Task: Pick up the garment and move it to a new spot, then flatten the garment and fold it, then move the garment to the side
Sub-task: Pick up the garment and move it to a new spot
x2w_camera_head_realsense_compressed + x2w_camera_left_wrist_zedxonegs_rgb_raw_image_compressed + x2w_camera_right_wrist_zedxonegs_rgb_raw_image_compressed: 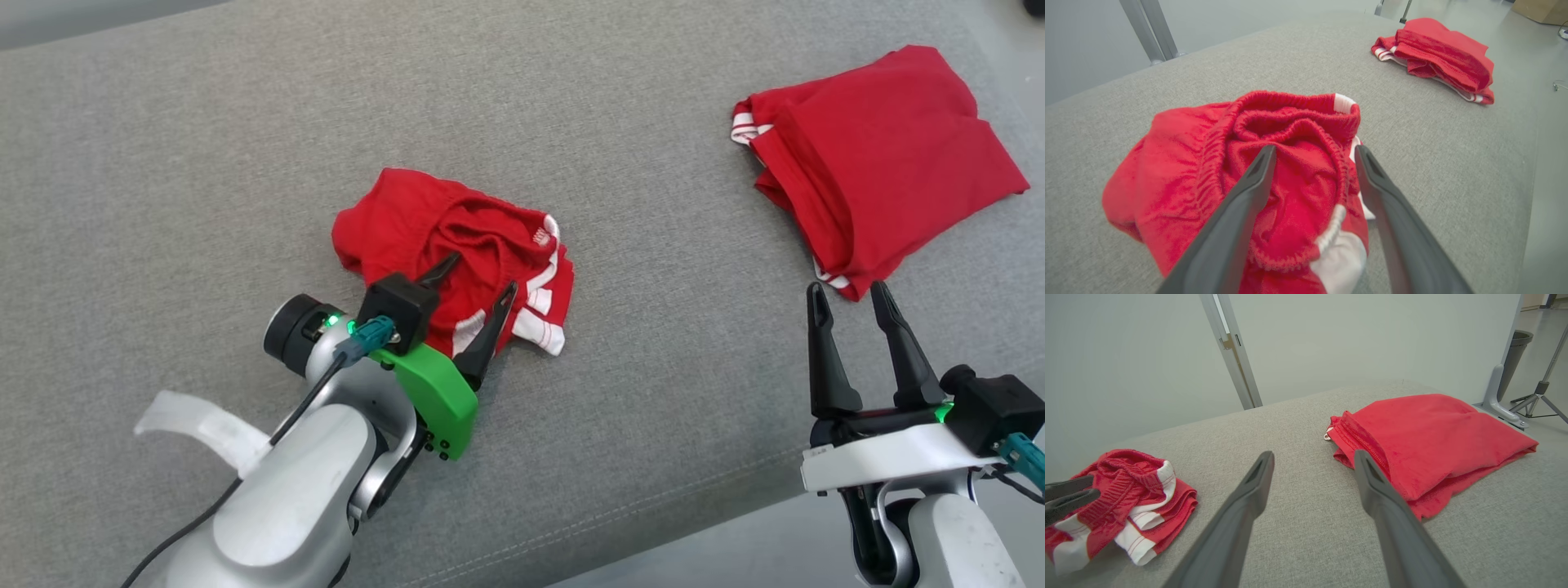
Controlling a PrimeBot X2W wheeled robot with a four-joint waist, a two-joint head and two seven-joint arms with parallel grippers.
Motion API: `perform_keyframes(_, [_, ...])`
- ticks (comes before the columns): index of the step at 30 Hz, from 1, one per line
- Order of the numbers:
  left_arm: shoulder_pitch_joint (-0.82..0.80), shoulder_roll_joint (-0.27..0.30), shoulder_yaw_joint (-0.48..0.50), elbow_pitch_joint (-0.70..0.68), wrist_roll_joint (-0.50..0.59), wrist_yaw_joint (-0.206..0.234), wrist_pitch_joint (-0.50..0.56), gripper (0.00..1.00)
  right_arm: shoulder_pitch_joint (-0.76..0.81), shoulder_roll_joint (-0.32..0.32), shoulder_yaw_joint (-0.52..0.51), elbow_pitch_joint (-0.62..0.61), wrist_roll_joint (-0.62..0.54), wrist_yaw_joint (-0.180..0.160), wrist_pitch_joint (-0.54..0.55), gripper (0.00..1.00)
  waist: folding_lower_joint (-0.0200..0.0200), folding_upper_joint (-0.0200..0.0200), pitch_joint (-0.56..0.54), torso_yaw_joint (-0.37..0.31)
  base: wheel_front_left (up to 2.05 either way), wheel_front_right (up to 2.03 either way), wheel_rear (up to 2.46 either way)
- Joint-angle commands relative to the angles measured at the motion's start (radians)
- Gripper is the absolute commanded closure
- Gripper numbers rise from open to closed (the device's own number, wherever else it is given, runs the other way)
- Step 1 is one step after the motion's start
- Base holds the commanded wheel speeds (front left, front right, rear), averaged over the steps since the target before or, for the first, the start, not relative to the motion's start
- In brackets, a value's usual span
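Straddling crumpled red garment (pixel 392 220) — left gripper (pixel 482 273), jaws spread, nothing held; right gripper (pixel 847 287) spread, well apart.

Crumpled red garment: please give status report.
Left gripper open over crumpled garment, holding nothing. Right gripper open, empty. Folded garment lies apart, not in the way.

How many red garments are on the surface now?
2. The crumpled garment lies beneath the open left gripper; the folded garment lies beyond the right gripper. The folded one may hide another inside.
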Motion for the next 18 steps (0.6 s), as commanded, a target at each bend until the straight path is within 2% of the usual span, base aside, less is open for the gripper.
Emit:
perform_keyframes(1, [0.004,0.012,0.009,-0.023,0.001,0.006,-0.021,0.00,-0.013,-0.002,0.000,0.000,-0.013,-0.001,-0.008,0.00,0.0000,-0.0001,-0.020,0.032,0.00,0.00,0.00])
perform_keyframes(6, [0.058,0.035,0.055,-0.135,-0.035,0.036,-0.067,0.00,-0.023,-0.002,0.008,-0.007,-0.046,-0.001,-0.007,0.00,0.0000,-0.0001,-0.055,0.088,0.00,0.00,0.00])
perform_keyframes(13, [0.148,0.089,0.163,-0.267,-0.058,0.145,-0.152,0.00,-0.030,-0.006,0.029,-0.015,-0.089,-0.001,0.019,0.00,0.0000,-0.0001,-0.088,0.165,0.00,0.00,0.00])
perform_keyframes(18, [0.222,0.111,0.259,-0.305,-0.093,0.203,-0.232,0.00,-0.030,-0.019,0.052,-0.004,-0.091,-0.001,0.026,0.00,0.0000,-0.0001,-0.117,0.203,0.00,0.00,0.00])
